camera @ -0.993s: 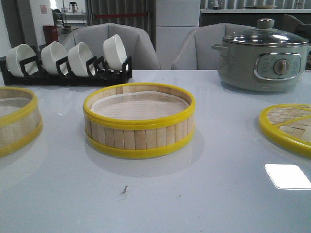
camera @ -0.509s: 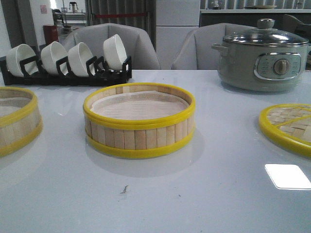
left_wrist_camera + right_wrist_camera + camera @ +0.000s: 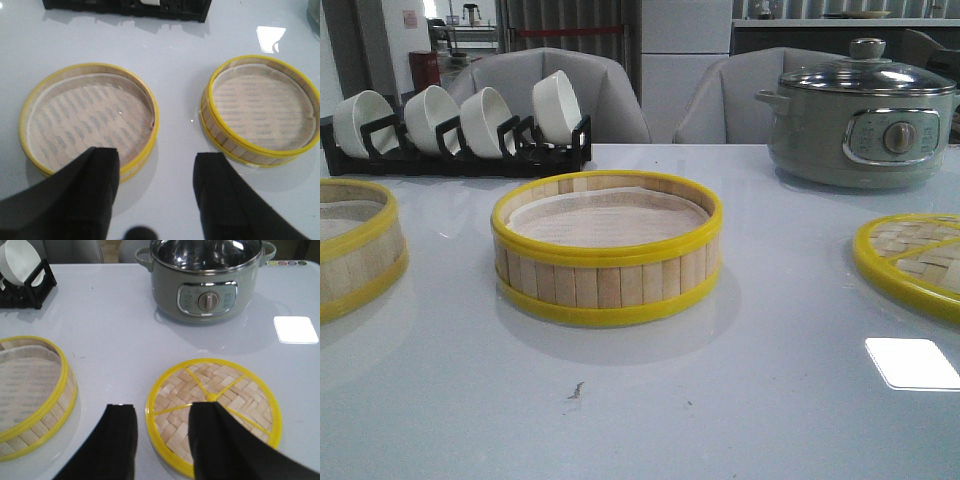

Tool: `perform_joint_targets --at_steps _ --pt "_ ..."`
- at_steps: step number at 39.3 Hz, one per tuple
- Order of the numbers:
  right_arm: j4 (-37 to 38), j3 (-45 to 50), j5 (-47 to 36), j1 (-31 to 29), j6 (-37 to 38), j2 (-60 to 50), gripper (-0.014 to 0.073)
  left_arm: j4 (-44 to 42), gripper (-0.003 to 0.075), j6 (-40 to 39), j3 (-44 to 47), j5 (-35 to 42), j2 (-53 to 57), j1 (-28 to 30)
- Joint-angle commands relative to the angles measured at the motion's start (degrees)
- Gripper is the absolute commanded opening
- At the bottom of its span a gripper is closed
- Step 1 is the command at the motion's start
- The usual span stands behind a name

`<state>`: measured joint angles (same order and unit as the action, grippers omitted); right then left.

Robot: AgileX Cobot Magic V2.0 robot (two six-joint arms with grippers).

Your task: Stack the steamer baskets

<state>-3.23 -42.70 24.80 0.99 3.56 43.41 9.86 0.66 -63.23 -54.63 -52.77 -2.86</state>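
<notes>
One steamer basket (image 3: 607, 250) with bamboo slat walls, yellow rims and a white liner stands at the table's middle. It also shows in the left wrist view (image 3: 261, 111) and the right wrist view (image 3: 32, 395). A second steamer basket (image 3: 350, 248) stands at the left edge, cut off by the frame, and shows whole in the left wrist view (image 3: 87, 117). My left gripper (image 3: 156, 162) is open and empty above the table between the two baskets. My right gripper (image 3: 162, 415) is open and empty over the near edge of the flat woven lid (image 3: 215, 412). Neither gripper shows in the front view.
The woven bamboo lid (image 3: 912, 262) lies at the right. A grey-green electric pot (image 3: 860, 115) with a glass lid stands at the back right. A black rack (image 3: 460, 150) with several white bowls stands at the back left.
</notes>
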Motion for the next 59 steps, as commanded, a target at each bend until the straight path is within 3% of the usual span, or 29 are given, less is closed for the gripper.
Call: perform_joint_targets --at_steps 1,20,59 --pt "-0.6 -1.9 -6.9 0.1 -0.2 0.0 0.0370 1.7 0.0424 0.0 -1.5 3.2 -1.9 -0.3" --pt "-0.6 -1.9 2.0 0.1 -0.2 2.1 0.0370 1.6 0.0419 1.5 -1.5 7.7 -10.9 -0.3" --pt "-0.9 -1.9 0.9 0.1 -0.2 2.1 0.0370 2.1 0.0398 1.5 -1.5 9.9 -15.0 -2.3"
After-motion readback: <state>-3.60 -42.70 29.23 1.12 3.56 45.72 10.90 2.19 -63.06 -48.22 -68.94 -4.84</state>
